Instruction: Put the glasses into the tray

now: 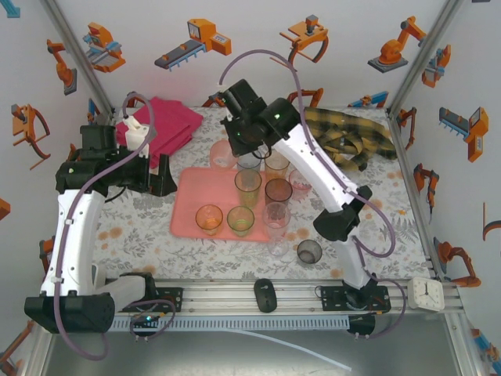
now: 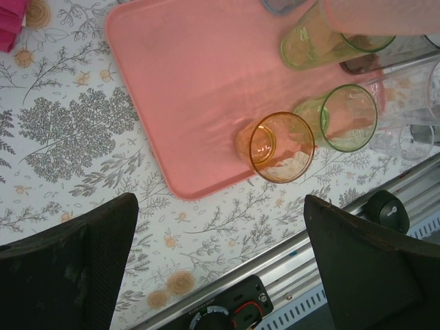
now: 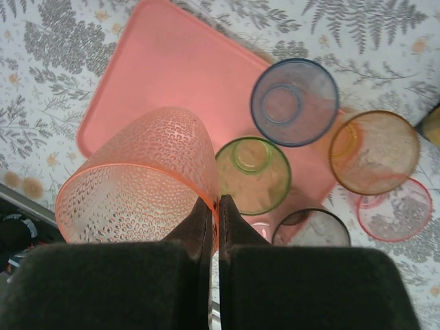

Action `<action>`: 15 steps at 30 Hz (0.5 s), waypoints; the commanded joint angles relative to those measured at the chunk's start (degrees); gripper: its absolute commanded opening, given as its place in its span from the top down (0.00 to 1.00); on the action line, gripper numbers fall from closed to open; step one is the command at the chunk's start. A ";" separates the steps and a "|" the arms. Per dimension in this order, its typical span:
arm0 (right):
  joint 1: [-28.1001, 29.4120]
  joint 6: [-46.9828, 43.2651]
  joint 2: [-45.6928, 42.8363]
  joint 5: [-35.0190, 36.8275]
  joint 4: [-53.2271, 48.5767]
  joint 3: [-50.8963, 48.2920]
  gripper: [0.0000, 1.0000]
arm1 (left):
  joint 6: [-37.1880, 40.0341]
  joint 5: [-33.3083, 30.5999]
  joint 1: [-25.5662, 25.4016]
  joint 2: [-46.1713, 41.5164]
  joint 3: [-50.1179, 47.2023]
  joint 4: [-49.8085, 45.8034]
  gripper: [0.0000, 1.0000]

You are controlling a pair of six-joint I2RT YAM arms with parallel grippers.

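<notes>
While the outstretched right gripper (image 3: 213, 213) pinches a pink glass (image 3: 137, 172) over the tray's (image 1: 192, 196) far edge, the left gripper (image 2: 220, 206) hovers agape beside it.

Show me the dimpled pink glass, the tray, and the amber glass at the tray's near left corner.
dimpled pink glass (image 3: 137, 172): right wrist view, side wall.
tray (image 3: 158, 69): right wrist view, bare floor.
amber glass (image 2: 295, 157): left wrist view, inner wall.

tray (image 1: 196, 188) lies at middle of table (image 1: 133, 235) | in tray: two glasses (image 1: 209, 218) side by side along near edge, others in rows behind them | lone glass (image 1: 309, 251) on table, right of tray and nearer | folded cloth (image 1: 168, 121) behind-left of tray, second cloth (image 1: 348, 137) behind-right | right gripper (image 3: 213, 203) pinches held glass (image 3: 137, 179) at tray's far edge
</notes>
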 commanded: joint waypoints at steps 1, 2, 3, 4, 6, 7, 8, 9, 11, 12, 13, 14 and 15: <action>1.47 -0.67 -0.02 -0.03 4.99 -1.82 1.00 | -0.51 1.32 0.38 -0.96 -0.47 0.44 0.01; 2.07 -0.99 0.53 0.44 5.36 -2.17 1.00 | -0.63 1.56 0.50 -0.92 -0.50 0.45 0.01; 2.61 -1.57 1.45 1.21 5.52 -2.23 1.00 | -0.68 1.77 0.59 -0.86 -0.61 0.46 0.01; 3.08 -2.08 2.06 1.70 5.52 -2.11 1.00 | -0.79 1.89 0.71 -0.96 -0.61 0.40 0.01; 4.03 -2.93 3.81 3.46 5.46 -1.62 1.00 | -0.81 1.82 0.92 -1.02 -0.50 0.43 0.01; 4.42 -3.30 4.47 4.43 5.44 -1.45 1.00 | -0.73 1.82 1.03 -1.15 -0.46 0.43 0.01; 4.60 -3.41 5.20 4.90 5.54 -1.40 1.00 | -0.80 1.81 1.25 -1.24 -0.54 0.40 0.01; 4.58 -3.26 5.72 4.78 5.75 -1.40 1.00 | -0.85 1.82 1.28 -1.31 -0.50 0.39 0.01; 4.74 -3.09 7.01 4.48 6.30 -1.44 1.00 | -1.23 2.12 1.87 -1.63 -0.80 0.40 0.01; 4.83 -3.18 7.53 4.56 6.49 -1.36 1.00 | -1.37 2.39 2.26 -1.85 -0.91 0.41 0.01; 4.90 -3.18 7.99 4.82 6.74 -1.44 1.00 | -1.50 2.67 2.70 -2.15 -1.14 0.46 0.01; 4.99 -3.28 8.65 5.05 6.94 -1.33 1.00 | -1.49 2.86 3.02 -2.50 -1.37 0.52 0.01; 5.05 -3.23 9.06 5.26 6.92 -1.39 1.00 | -1.47 2.87 3.13 -2.73 -1.47 0.48 0.01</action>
